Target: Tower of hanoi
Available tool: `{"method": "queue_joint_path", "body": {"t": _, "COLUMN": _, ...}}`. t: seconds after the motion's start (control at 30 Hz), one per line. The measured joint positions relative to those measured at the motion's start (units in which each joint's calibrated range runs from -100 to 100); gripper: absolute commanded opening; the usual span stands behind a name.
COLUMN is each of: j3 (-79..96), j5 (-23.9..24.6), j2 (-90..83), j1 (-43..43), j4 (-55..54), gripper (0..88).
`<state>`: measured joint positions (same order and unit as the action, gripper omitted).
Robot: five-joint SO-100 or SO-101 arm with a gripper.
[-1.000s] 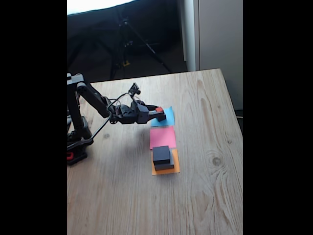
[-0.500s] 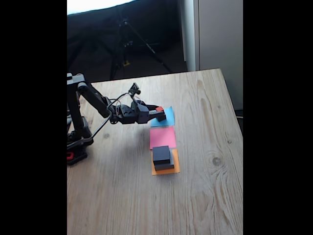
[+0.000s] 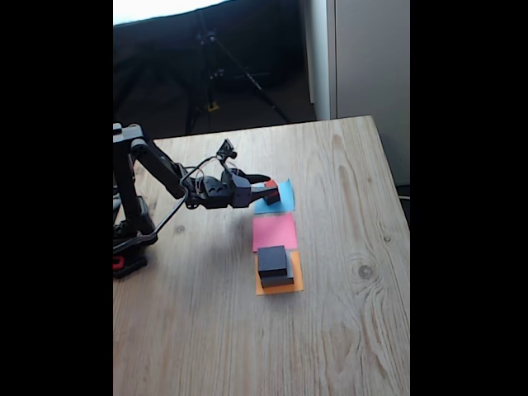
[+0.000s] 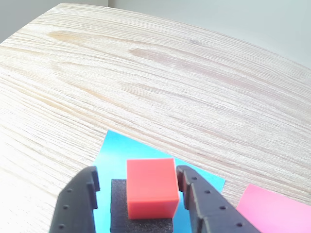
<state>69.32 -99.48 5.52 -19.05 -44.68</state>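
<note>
In the wrist view the tiniest red cube sits on the small black cube, which stands on a blue paper square. My gripper is open and straddles the red cube: the right finger is almost against it, and the left finger stands clear with a gap. The fixed view shows the gripper low over the blue paper, with the red cube between its jaws. On an orange paper the medium black block rests on the flat grey block.
A pink paper square lies between the blue and orange ones, also seen as pink paper at the wrist view's lower right. The arm's base stands at the table's left edge. A tripod stands behind the wooden table.
The gripper has stayed in place and its jaws look slightly wider. The red cube and the stack on the orange paper have stayed put.
</note>
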Motion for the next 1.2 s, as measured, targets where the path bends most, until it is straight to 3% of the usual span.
{"method": "queue_joint_path", "body": {"t": 0.7, "j3": 1.9, "j5": 0.0, "j2": -0.2, "j1": -0.8, "j4": -1.4, "gripper": 19.6}}
{"method": "queue_joint_path", "body": {"t": 1.2, "j3": 2.1, "j5": 0.2, "j2": -7.1, "j1": -1.1, "j4": -1.8, "gripper": 16.0}}
